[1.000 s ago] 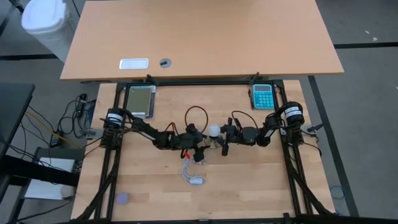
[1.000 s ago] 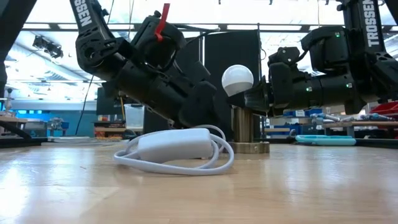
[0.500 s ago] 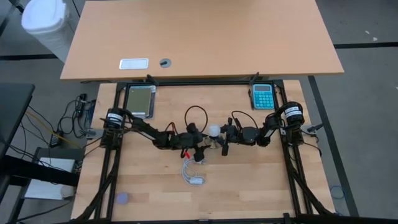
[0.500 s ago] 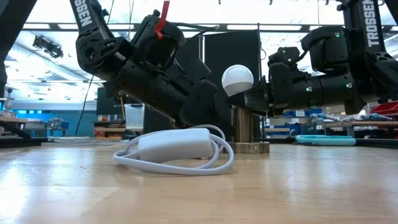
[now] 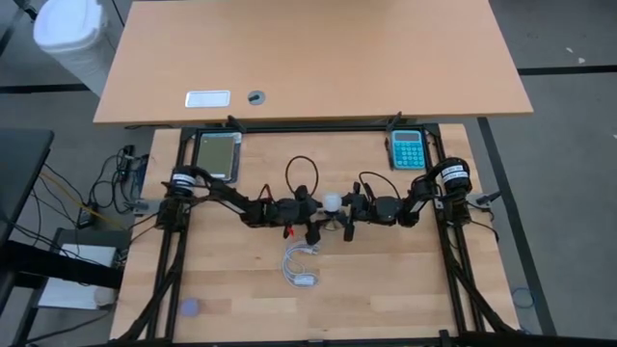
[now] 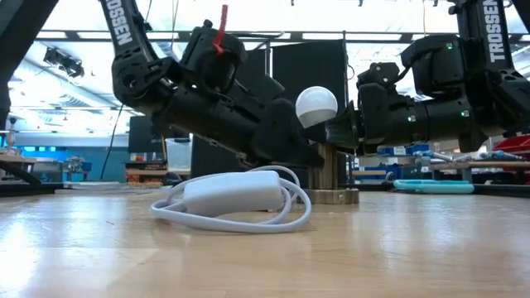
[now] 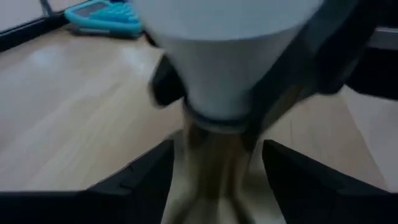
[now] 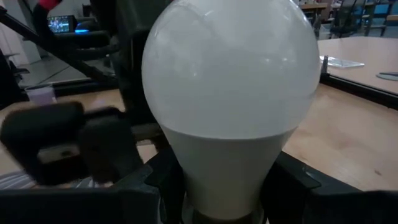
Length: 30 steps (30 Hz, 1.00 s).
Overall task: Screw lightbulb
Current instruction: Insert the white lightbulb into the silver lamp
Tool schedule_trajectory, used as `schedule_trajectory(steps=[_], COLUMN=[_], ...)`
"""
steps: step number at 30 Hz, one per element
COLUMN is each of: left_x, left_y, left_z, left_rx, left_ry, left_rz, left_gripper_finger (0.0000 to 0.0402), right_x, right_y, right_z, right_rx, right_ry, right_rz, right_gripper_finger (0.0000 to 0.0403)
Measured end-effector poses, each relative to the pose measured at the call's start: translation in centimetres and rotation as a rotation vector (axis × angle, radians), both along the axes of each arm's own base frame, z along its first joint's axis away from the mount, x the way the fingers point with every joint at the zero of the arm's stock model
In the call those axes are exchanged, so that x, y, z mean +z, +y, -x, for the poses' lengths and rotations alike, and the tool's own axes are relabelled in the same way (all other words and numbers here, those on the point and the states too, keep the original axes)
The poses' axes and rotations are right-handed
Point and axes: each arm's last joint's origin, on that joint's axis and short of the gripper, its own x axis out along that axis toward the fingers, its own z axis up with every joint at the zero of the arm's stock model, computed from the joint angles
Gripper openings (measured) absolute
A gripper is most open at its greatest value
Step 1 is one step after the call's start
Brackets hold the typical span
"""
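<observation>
The white lightbulb [image 5: 332,202] stands upright with its narrow base on the metal socket stem [image 6: 330,168], whose round foot [image 6: 333,196] rests on the table. My right gripper [image 8: 217,186] comes level from the table's right and is shut on the bulb [image 8: 230,93]. My left gripper [image 7: 214,180] comes from the table's left, low beside the socket. It is open, with one finger on either side of the socket stem [image 7: 211,162], just below the bulb's neck [image 7: 230,68]. I cannot tell whether it touches the stem. My right gripper pinches the bulb's tapering neck [image 8: 217,162], below the round globe, between its two fingers [image 8: 287,177]. The fingers come level from the table's right. The bulb stands upright, globe up, with its base on the socket.
A coiled white cable with an inline switch [image 5: 301,266] lies on the table near the socket, toward the near edge; it also shows in the low view [image 6: 232,192]. A teal calculator [image 5: 407,148] and a grey tray [image 5: 218,156] lie at the far edge. A small purple thing [image 5: 190,307] lies near left.
My left gripper has gone toward the table's right and far edge, in to the socket, and now stands around its stem. The bulb and my right gripper have kept still.
</observation>
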Motion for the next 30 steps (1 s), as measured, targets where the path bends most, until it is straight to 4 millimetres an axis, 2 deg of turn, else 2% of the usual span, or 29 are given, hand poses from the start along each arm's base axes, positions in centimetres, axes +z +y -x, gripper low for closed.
schedule_trajectory(steps=[9,30], left_x=[-0.8,-1.0], left_y=[0.0,0.0], left_z=[-1.5,-1.4], left_rx=[-0.003,0.055], left_ry=[0.007,0.010], left_rz=[0.004,0.017], left_gripper_finger=[0.0207,0.0203], right_x=[0.1,-0.1], right_y=[0.0,0.7], right_z=[0.0,0.1], right_rx=[-0.001,-0.014], right_ry=[-0.009,0.013], right_rz=[0.000,-0.005], right_gripper_finger=[0.0169,0.0169])
